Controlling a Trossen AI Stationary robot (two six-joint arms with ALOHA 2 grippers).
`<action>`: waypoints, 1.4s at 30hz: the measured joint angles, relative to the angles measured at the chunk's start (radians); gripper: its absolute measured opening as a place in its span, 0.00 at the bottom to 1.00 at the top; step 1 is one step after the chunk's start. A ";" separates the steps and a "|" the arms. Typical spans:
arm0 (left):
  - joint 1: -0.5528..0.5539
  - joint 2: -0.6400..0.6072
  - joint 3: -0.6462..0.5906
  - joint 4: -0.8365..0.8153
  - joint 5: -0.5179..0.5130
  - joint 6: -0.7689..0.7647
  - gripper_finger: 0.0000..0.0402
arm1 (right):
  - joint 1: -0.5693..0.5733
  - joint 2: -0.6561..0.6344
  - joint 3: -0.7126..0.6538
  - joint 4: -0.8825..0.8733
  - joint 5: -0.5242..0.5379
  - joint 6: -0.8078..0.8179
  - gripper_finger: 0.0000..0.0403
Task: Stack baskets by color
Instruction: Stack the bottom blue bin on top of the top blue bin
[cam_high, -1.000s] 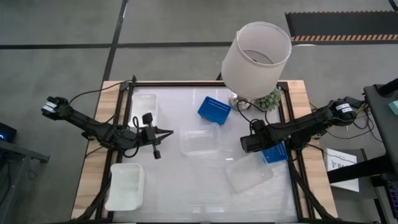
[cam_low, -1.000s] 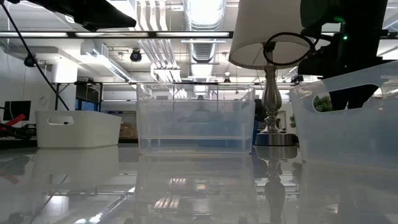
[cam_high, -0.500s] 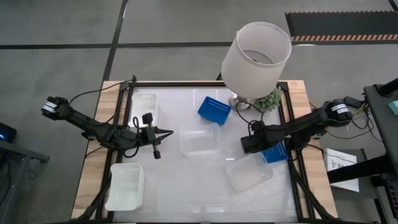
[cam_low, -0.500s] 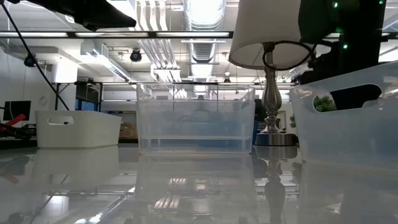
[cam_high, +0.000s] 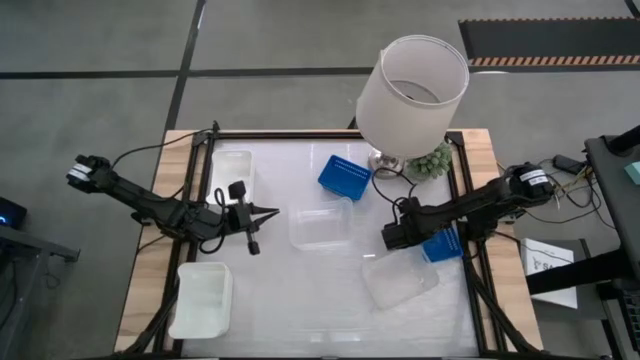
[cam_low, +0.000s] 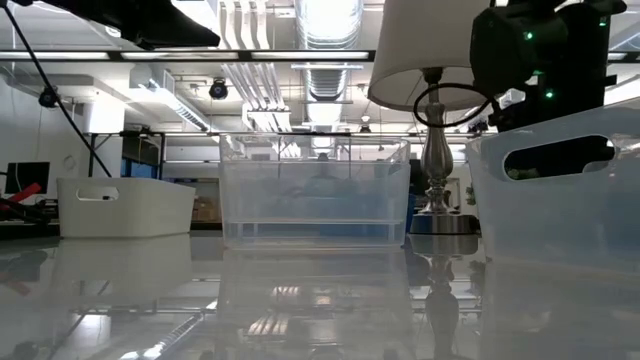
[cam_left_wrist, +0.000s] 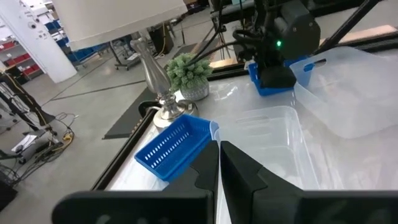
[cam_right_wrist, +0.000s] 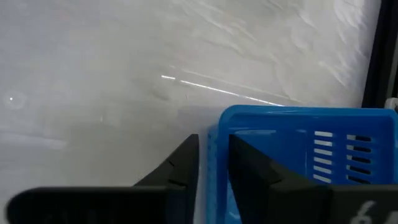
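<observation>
Two blue mesh baskets show: one at the far middle, one by the table's right edge, partly hidden under my right arm. Two clear baskets stand at the middle and near right. White baskets sit at the far left and near left. My right gripper points steeply down and is closing on the right blue basket's wall. My left gripper hovers shut at the left of the middle, touching nothing. My right gripper has the blue basket's left end wall between its two fingers, one finger inside the basket and one outside. The fingers come from above, pointing steeply down. The basket stands on the table, level.
A big white lampshade on a metal stand leans over the far right corner, with a small green plant beside it. The near clear basket lies close in front of the right blue one. Bare tabletop lies between the middle clear basket and the near edge.
My right gripper has sunk toward the right blue basket and shifted a little toward the table's left. In the low view its dark body has come down behind the near clear basket. The baskets have stayed where they were.
</observation>
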 joint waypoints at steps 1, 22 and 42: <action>0.000 0.002 0.000 -0.002 0.000 0.000 0.00 | 0.000 -0.001 0.000 0.001 0.000 -0.001 0.15; 0.000 0.007 0.000 -0.001 0.000 -0.001 0.00 | 0.000 -0.013 0.208 -0.091 0.111 -0.248 0.02; 0.000 0.007 0.000 0.007 0.001 0.002 0.00 | -0.013 -0.012 0.511 0.117 0.285 -0.894 0.02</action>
